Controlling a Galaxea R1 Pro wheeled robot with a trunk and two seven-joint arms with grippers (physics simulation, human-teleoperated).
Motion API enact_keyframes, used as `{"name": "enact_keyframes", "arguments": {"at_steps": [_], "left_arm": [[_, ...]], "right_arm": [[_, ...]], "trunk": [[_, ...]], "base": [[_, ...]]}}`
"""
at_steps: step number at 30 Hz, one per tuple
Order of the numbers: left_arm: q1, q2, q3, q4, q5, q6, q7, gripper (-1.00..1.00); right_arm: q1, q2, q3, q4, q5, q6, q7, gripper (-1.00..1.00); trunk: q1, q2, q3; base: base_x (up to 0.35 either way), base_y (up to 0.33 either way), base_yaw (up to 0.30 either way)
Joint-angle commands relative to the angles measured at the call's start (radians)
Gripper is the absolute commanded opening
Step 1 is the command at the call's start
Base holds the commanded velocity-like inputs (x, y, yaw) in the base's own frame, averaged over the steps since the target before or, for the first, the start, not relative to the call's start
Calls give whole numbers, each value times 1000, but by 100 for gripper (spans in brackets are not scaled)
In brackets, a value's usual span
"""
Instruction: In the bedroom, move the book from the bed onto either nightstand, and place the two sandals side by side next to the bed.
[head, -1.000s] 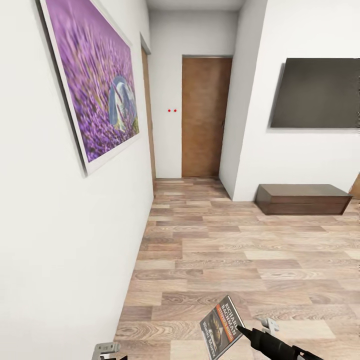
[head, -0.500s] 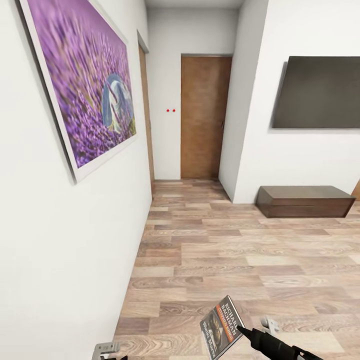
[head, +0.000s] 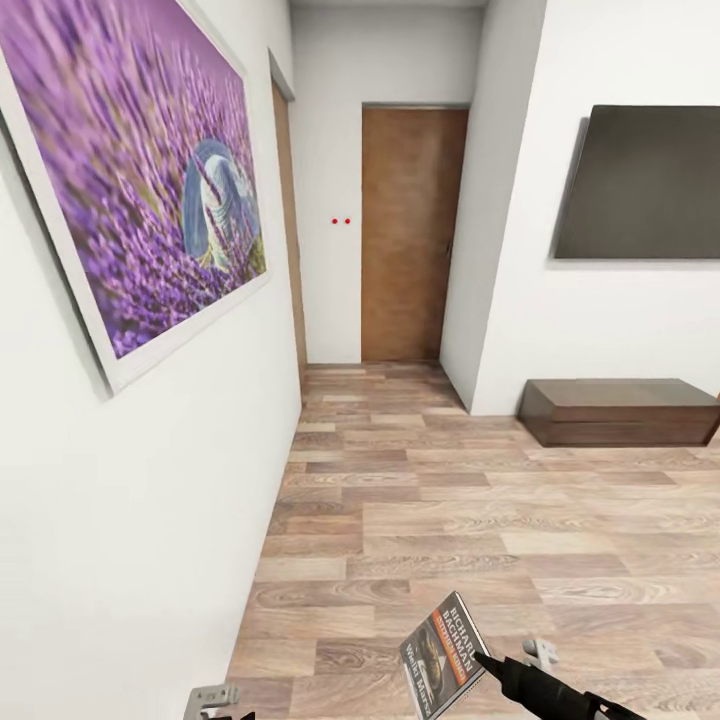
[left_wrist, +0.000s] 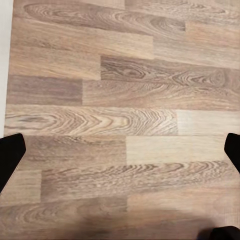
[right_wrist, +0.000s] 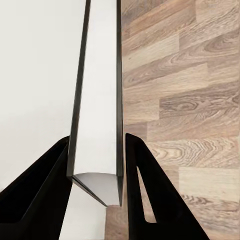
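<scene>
Along the white wall on the left hangs a large framed picture (head: 130, 190) of purple lavender with a pale shape in its middle. Low beside that wall, the left gripper (left_wrist: 120, 155) shows in its wrist view as two dark fingertips spread wide apart over bare wood-plank floor (head: 450, 500), released and grasping nothing. Farther along, a short hallway ends at a brown wooden door (head: 412, 232), with two small red dots on the white wall just beside it. Near the lower middle of the head view, the book (head: 443, 655) is held off the floor, tilted, its cover facing the camera: white lettering reads "RICHARD BACHMAN" above an orange band and a dark photo; the smaller print below is too blurred to read. The right gripper (right_wrist: 96, 165) is clenched on the book, one black finger pressed to each face, its page edge standing between them. To the right, a dark flat screen (head: 640, 182) hangs on the wall above a long low dark cabinet (head: 620, 410).
</scene>
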Motion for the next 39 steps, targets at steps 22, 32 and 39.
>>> {"name": "enact_keyframes", "arguments": {"at_steps": [22,32,39], "left_arm": [[-1,-1,-10,1,9,-3,-3,100],[-1,-1,-10,1,8,-3,-3,100],[-1,-1,-10,1,8,-3,-3,100]], "right_arm": [[-2,0,-4,3,-4,-3,3,-100],[-2,0,-4,3,-4,-3,3,-100],[-2,0,-4,3,-4,-3,3,-100]], "trunk": [[1,-1,-4],[1,-1,-6],[1,-1,-6]], "base": [[172,0,-76],[261,0,-77],[317,0,-1]]}}
